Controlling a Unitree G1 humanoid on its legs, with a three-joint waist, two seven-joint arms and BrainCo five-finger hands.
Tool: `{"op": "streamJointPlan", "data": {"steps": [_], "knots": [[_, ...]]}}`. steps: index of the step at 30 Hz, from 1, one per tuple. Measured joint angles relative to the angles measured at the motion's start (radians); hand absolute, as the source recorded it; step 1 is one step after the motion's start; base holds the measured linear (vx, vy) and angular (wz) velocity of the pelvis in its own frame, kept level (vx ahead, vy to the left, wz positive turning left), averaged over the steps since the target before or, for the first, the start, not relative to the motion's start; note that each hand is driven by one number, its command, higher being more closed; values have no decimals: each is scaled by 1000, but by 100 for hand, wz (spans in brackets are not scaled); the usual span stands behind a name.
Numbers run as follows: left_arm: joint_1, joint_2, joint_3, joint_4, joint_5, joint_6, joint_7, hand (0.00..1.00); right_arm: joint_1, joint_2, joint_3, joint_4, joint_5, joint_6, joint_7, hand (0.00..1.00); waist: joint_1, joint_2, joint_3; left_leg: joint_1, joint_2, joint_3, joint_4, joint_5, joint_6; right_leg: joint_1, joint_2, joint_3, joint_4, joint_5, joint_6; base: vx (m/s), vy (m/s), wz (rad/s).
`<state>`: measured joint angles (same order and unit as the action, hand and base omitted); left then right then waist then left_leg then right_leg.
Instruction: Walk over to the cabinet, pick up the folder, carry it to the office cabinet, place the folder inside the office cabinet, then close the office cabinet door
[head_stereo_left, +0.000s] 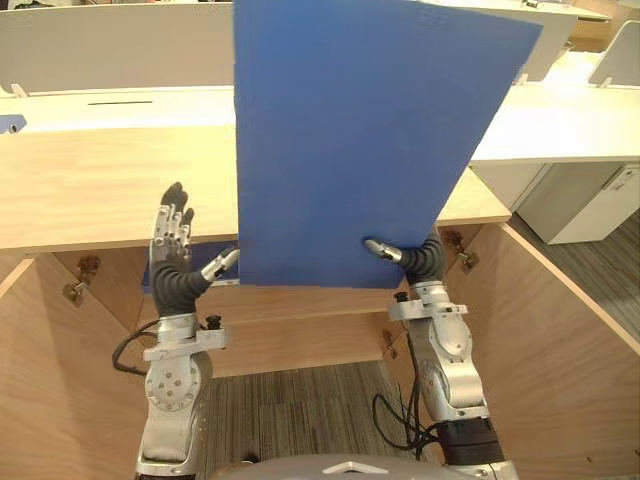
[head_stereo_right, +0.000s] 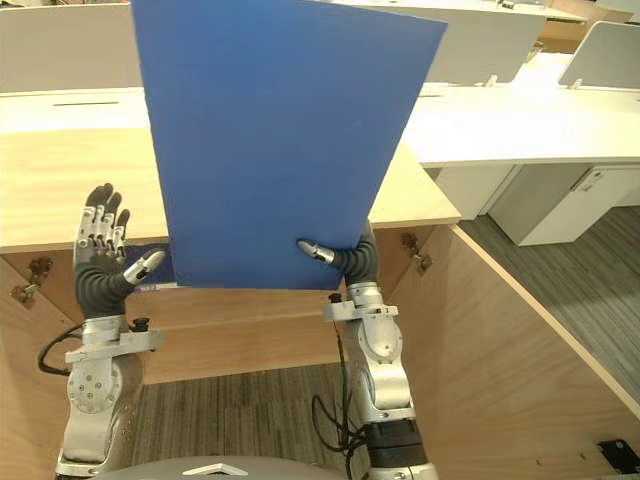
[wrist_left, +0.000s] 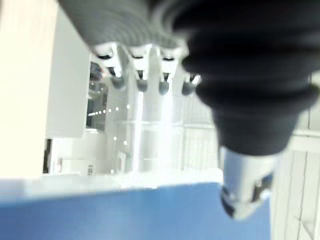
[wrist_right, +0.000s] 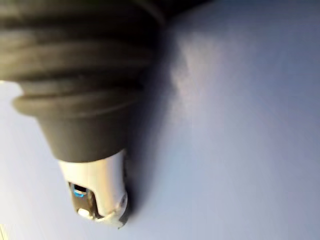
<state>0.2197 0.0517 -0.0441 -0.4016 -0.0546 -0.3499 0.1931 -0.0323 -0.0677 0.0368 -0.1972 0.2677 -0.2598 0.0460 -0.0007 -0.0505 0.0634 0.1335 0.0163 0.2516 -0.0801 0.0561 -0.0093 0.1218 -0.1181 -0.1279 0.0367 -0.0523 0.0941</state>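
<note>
A large blue folder (head_stereo_left: 350, 140) stands upright in front of me, above the wooden office cabinet's top (head_stereo_left: 90, 190). My right hand (head_stereo_left: 422, 262) is shut on its lower right edge, with the thumb (head_stereo_left: 382, 250) on the near face and the fingers hidden behind. The right wrist view has that thumb (wrist_right: 100, 195) pressed on the folder's blue face (wrist_right: 240, 125). My left hand (head_stereo_left: 172, 250) is open beside the folder's lower left corner, fingers straight up and thumb close to the edge. Past its fingers (wrist_left: 142, 80), the left wrist view shows the folder (wrist_left: 125, 215).
Below the folder the cabinet stands open, its doors swung out at the left (head_stereo_left: 60, 400) and right (head_stereo_left: 560, 360), a shelf (head_stereo_left: 300, 300) inside. Something blue (head_stereo_right: 160, 268) lies in the cabinet behind my left thumb. White desks (head_stereo_left: 560, 120) and a white drawer unit (head_stereo_left: 590, 205) stand behind.
</note>
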Motion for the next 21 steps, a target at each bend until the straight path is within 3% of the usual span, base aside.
{"op": "streamJointPlan", "data": {"steps": [9,19,21], "knots": [[47,-36,83,81,-1,18,8,0,31,30,-81,-66,-1,-19,-12,100,0,-1,0,-7,-2,-11,0,2,1,0,-3,-13,-1,0,0,-1,0,3],[111,-64,104,263,1,65,-51,0,73,46,-97,-94,-11,-18,-8,100,2,-1,0,-22,-5,-31,0,4,2,0,-5,-34,-5,-1,0,6,2,6],[112,-63,114,339,51,77,-54,0,90,46,-93,-103,-11,-19,-1,100,3,-2,0,-27,-5,-37,0,6,2,-2,-6,-41,-4,-1,0,13,-4,8]]}}
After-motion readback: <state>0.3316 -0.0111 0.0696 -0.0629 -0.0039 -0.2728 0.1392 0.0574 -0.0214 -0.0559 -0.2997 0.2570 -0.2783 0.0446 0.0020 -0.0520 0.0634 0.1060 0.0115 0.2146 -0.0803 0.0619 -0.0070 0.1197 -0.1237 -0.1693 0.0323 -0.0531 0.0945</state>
